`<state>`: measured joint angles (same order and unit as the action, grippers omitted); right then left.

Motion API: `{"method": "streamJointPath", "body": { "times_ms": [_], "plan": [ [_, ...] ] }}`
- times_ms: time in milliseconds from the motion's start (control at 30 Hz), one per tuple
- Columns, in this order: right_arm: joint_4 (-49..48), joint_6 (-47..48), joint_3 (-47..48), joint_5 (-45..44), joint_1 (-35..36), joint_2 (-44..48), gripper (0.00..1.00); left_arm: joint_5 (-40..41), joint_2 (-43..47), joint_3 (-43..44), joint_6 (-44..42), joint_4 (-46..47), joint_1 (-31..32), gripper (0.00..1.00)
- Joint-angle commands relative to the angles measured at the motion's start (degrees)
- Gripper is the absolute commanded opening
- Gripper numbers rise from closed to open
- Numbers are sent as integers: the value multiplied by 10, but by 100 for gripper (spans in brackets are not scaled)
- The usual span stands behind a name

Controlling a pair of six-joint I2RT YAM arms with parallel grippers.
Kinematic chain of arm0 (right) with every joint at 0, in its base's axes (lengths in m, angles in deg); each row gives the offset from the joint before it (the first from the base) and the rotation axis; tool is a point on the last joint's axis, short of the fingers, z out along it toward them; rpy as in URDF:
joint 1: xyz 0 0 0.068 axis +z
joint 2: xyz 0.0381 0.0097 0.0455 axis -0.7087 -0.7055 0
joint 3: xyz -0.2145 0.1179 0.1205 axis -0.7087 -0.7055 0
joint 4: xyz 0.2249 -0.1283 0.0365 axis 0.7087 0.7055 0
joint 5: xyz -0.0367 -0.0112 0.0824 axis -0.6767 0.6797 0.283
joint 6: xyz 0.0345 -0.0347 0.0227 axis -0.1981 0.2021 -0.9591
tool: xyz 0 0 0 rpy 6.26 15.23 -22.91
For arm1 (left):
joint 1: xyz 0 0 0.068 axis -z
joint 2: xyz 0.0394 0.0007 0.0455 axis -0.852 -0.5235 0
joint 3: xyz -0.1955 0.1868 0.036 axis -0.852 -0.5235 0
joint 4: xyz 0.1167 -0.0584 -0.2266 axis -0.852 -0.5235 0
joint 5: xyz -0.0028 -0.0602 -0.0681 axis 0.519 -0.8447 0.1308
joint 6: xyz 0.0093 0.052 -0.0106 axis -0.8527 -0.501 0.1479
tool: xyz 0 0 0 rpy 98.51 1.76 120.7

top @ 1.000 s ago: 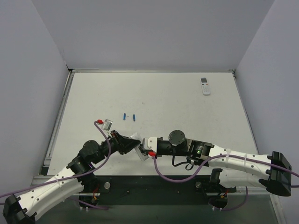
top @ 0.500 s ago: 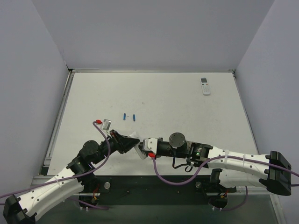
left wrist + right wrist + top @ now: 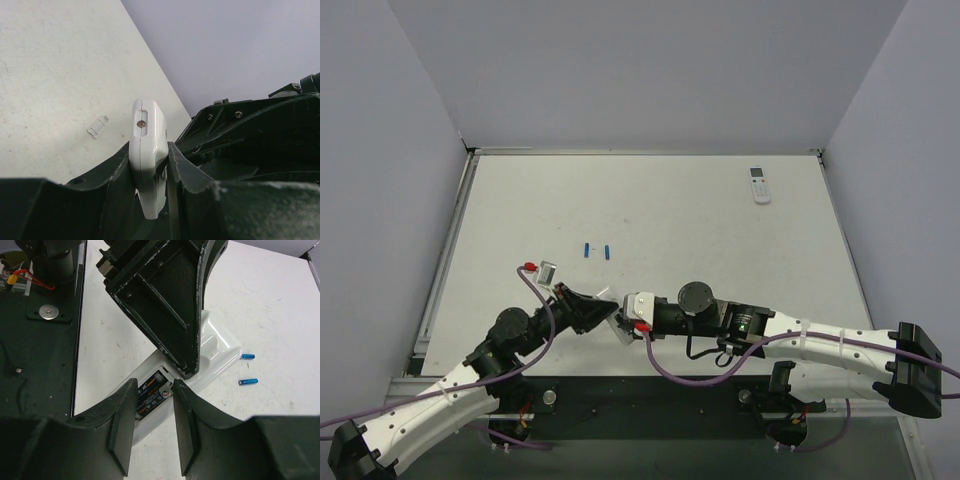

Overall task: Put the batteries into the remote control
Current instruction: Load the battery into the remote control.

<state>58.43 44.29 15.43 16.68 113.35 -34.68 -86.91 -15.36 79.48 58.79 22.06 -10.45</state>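
Holding the remote control point(image 3: 146, 127) in the left gripper point(image 3: 149, 150), jaws clenched on two opposite sides of it, over the near middle of the tabletop point(image 3: 700, 230); lifted. Showing on its back an open battery bay point(image 3: 161, 379) with dark cells point(image 3: 148, 394) inside. Hovering with the right gripper point(image 3: 154, 385) at this bay end, jaws released, one on each side of the bay; touching or not, cannot tell. Leaving the batteries point(image 3: 587, 249) flat on the tabletop farther out, side by side, slightly apart, well away from both grippers. Toward the far right corner, a second white remote point(image 3: 759, 185).
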Motion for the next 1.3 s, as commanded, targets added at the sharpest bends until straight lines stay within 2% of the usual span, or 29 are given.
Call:
{"method": "streamJointPath", "body": {
  "times_ms": [0,133,500,633,733,867,1167,1267],
  "plan": [
    [96,-42,-1,-20,-19,-6,31,-28,23,14,29,170,9,0],
    [94,-55,12,-14,-22,1,34,-26,18,7,26,164,8,0],
    [99,-78,28,13,-23,2,35,-18,8,-2,32,168,9,0],
    [113,-106,42,25,-34,14,46,-4,13,-8,36,154,8,0],
    [127,-144,58,40,-49,24,56,5,18,-18,44,155,8,0],
    [133,-202,74,66,-66,32,62,12,18,-20,49,160,8,0],
    [119,-355,111,50,-73,32,64,18,15,-16,52,160,8,0],
    [96,-399,107,-5,-73,37,64,23,14,-17,57,161,8,0]
  ]
}}
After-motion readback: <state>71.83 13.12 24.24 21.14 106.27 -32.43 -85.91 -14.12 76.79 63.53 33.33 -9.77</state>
